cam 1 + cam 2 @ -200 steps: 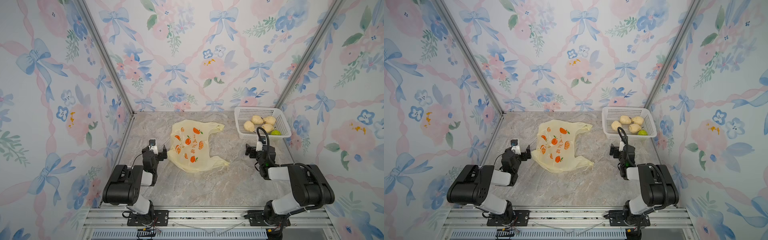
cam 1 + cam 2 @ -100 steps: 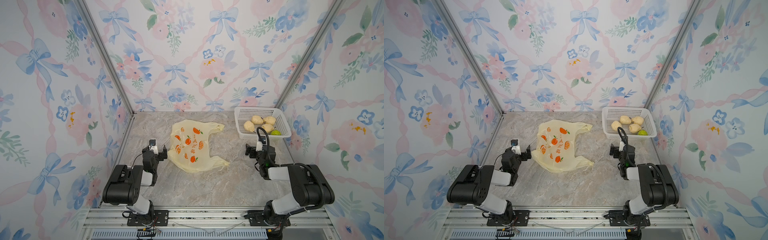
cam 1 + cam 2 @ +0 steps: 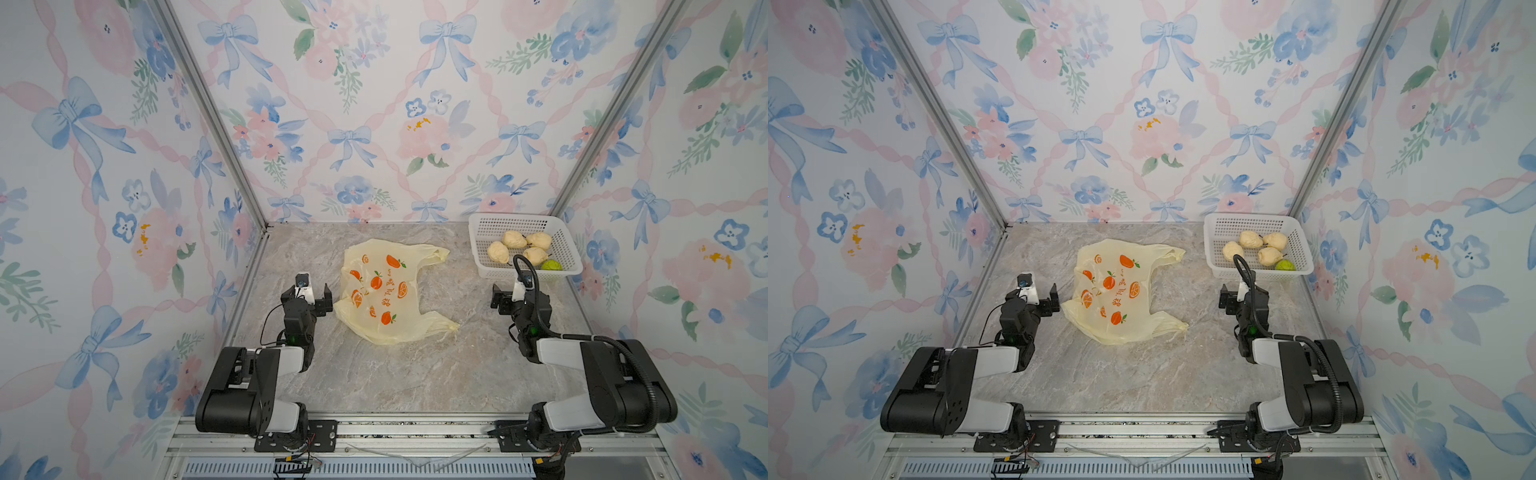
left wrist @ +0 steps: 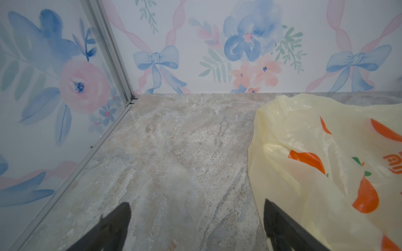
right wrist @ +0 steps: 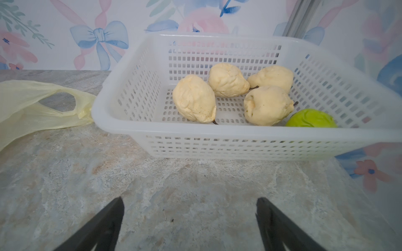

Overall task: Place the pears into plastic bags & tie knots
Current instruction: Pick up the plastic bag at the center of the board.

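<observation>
My left end effector (image 4: 195, 204) is spread and empty, low over the bench (image 3: 395, 374) just beside the bag's (image 3: 386, 286) closed end, I judge so it can pin or lift the film. The bag lies flat and unknotted, its handles (image 3: 436, 253) pointing toward the basket (image 3: 528, 274). Four pears (image 3: 524, 249) and a green fruit sit in the basket beyond the handles. My right end effector (image 5: 189, 201), also spread and empty, faces them from the bag's handle side, well placed for a first pick.
</observation>
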Motion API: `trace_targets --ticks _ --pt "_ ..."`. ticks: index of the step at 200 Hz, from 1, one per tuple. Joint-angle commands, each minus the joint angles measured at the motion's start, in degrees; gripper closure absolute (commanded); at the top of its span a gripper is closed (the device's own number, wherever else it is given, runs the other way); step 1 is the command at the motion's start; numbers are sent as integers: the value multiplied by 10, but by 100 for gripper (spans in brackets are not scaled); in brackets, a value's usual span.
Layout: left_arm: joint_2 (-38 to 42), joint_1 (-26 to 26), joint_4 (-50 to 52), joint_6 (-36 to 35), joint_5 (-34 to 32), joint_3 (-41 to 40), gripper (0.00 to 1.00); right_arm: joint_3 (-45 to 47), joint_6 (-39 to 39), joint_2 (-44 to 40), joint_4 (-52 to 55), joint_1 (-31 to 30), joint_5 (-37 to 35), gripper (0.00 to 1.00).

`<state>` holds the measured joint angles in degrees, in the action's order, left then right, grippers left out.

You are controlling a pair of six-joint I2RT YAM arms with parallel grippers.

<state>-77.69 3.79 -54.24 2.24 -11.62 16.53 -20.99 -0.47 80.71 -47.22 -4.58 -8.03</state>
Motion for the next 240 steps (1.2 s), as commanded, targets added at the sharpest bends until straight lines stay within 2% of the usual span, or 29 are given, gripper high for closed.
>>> trace_targets --ticks 1,16,22,29,52,73,98,115,150,187,221,240 --pt "65 5 114 44 -77 32 3 -16 3 -66 98 -11 -18 4" --pt "107 8 203 81 -84 65 6 -29 17 -103 157 -17 -1 0" --pt "121 11 239 91 -86 78 7 -37 21 -119 185 -21 22 7" --pt "136 17 276 102 -90 95 7 -48 8 -131 212 -33 38 11" --pt "168 35 400 137 -94 157 11 -81 16 -169 295 -92 48 11" --pt "164 59 477 152 -72 219 17 -122 53 -165 357 -133 102 11" --pt "106 98 531 191 -30 299 16 -197 126 -99 450 -167 163 21" --pt "57 130 540 204 16 338 17 -213 148 -36 437 -188 224 21" --pt "-26 210 583 185 49 424 18 -244 167 53 433 -235 277 23" --pt "-136 290 654 152 79 522 20 -194 201 56 409 -269 305 29" --pt "-219 347 719 166 59 591 22 -148 252 34 361 -341 338 39" --pt "-249 366 738 177 30 608 25 -132 264 -1 333 -379 362 40"
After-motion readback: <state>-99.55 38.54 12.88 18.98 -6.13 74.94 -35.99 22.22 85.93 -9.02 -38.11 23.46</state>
